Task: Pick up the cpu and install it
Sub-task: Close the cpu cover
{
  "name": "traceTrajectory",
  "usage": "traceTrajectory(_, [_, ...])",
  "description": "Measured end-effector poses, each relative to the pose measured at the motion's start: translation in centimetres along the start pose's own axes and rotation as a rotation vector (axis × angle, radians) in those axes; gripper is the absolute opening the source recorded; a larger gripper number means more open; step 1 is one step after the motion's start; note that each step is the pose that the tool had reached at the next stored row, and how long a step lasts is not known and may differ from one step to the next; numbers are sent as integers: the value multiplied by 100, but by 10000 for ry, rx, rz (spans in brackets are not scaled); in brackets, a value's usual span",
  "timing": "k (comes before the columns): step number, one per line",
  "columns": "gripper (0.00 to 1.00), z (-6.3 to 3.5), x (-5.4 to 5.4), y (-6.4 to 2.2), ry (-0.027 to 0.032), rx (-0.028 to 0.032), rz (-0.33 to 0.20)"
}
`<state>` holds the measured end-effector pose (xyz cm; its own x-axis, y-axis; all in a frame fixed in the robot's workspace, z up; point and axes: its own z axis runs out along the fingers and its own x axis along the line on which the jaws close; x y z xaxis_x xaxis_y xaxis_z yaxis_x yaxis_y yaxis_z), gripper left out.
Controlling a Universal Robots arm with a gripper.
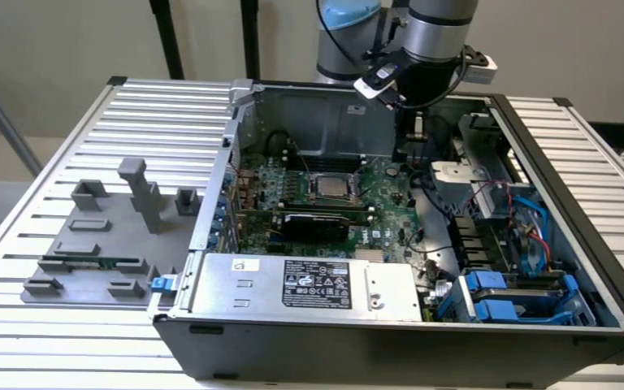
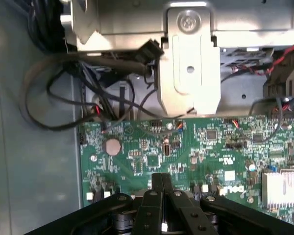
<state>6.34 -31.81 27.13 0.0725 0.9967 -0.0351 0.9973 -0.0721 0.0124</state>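
Observation:
The cpu is a silvery-grey square lying flat inside the dark socket frame on the green motherboard, within the open computer case. My gripper hangs over the motherboard's back corner, toward the exterior view's right of the cpu and apart from it. In the wrist view the gripper is shut, its black fingers pressed together with nothing between them, above the motherboard near a round coin battery.
A grey power supply fills the case's front. Loose cables and a metal bracket lie past the board's edge. Blue drive bays are at the exterior view's right. A grey fixture with a memory stick stands on the slatted table.

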Motion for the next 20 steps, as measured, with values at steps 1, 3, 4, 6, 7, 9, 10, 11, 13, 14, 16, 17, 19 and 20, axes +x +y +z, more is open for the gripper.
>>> traceTrajectory(1, [11, 17, -2, 13, -1, 5, -5])
traceTrajectory(3, [11, 52, -11, 19, -3, 7, -25])
traceTrajectory(4, [11, 72, -18, 19, -2, 7, -37])
traceTrajectory(6, [11, 109, -31, 20, -1, 5, -65])
traceTrajectory(7, [11, 127, -40, 21, -1, 5, -87])
traceTrajectory(9, [11, 164, -51, 20, 0, 5, -124])
traceTrajectory(10, [11, 182, -52, 17, 0, 9, -136])
traceTrajectory(11, [11, 195, -53, 10, -1, 17, -150])
traceTrajectory(13, [11, 205, -54, -8, -5, 78, -168])
traceTrajectory(14, [11, 205, -54, -15, -12, 155, -175])
traceTrajectory(16, [11, 205, -55, -26, -30, 446, -188])
traceTrajectory(17, [11, 206, -55, -30, -38, 605, -198])
traceTrajectory(19, [11, 206, -56, -38, -58, 904, -218])
traceTrajectory(20, [11, 205, -56, -44, -69, 1061, -231])
